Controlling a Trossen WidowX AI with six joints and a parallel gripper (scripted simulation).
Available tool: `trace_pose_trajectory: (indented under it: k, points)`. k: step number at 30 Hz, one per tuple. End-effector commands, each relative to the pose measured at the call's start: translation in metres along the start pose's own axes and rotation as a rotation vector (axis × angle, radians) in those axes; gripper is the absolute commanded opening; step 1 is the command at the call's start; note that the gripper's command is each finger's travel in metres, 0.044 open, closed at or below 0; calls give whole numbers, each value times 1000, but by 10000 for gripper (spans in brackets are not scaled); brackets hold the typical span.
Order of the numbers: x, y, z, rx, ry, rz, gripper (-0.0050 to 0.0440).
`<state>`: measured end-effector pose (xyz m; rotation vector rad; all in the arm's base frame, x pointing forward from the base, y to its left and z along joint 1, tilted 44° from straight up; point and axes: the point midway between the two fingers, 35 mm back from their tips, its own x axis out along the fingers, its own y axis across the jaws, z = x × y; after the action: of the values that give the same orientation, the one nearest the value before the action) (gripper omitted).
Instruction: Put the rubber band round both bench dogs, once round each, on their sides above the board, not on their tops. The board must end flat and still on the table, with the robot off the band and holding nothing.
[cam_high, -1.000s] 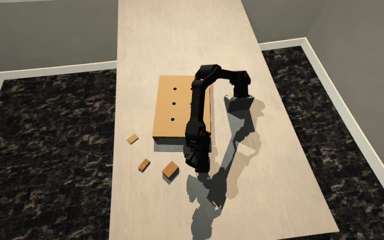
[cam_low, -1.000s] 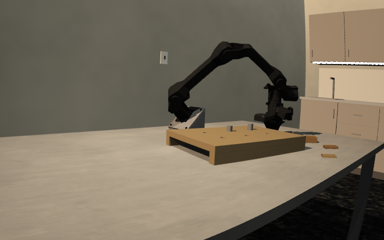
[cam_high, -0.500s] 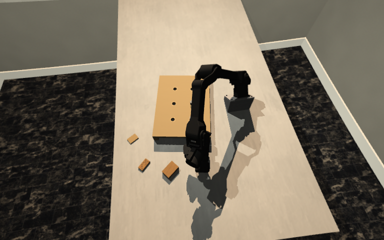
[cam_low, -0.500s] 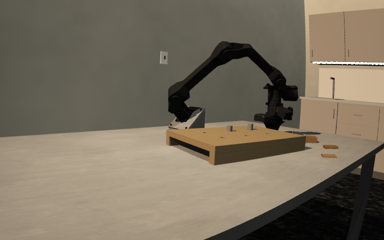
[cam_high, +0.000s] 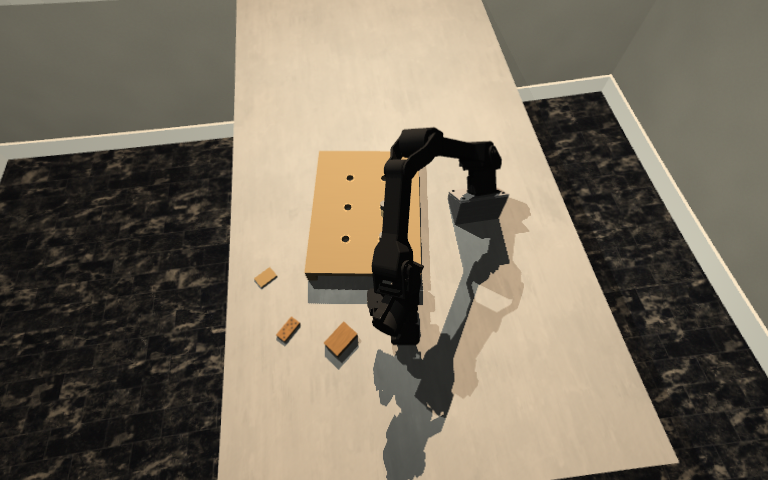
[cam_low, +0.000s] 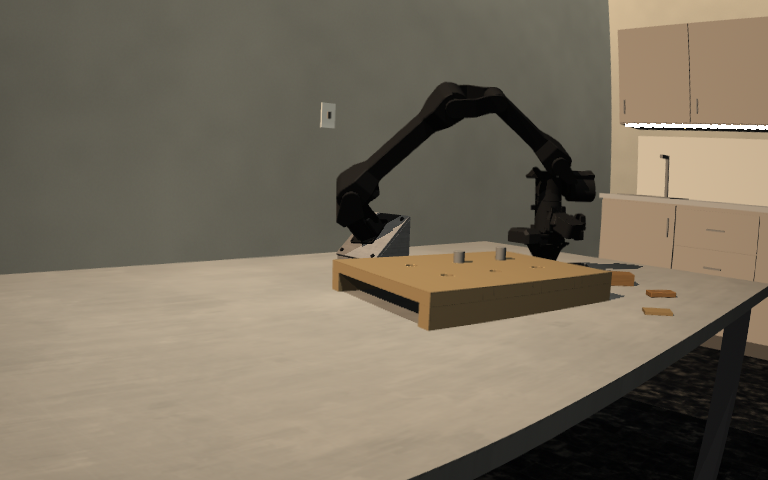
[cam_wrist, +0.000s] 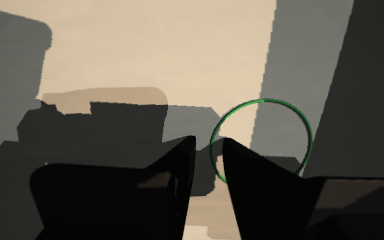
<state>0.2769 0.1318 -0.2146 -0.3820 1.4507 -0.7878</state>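
Beyond the near end of the board (cam_high: 339, 226), above the bench (cam_high: 566, 350), we see our fingers drawn narrow with a slim gap, clamped on nothing. Just under them the green rubber band (cam_wrist: 306, 125) lies flat on the bench, well apart from both bench dogs (cam_low: 458, 256).

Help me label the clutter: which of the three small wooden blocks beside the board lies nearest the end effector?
The largest block, plain-topped, just beside the end effector. The dotted block lies farther out, and the small flat one farthest.
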Motion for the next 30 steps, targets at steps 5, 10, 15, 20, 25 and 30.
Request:
trace_pose_trajectory:
  k: [5,10,15,20,25,30]
  points:
    - [18,-1,1,12,11,-10,80]
    - [18,-1,1,13,10,-9,80]
    - [10,1,6,26,6,9,60]
    - [2,3,7,31,5,14,27]
    - [-3,3,7,32,5,15,7]
    - [-6,4,8,33,7,18,0]
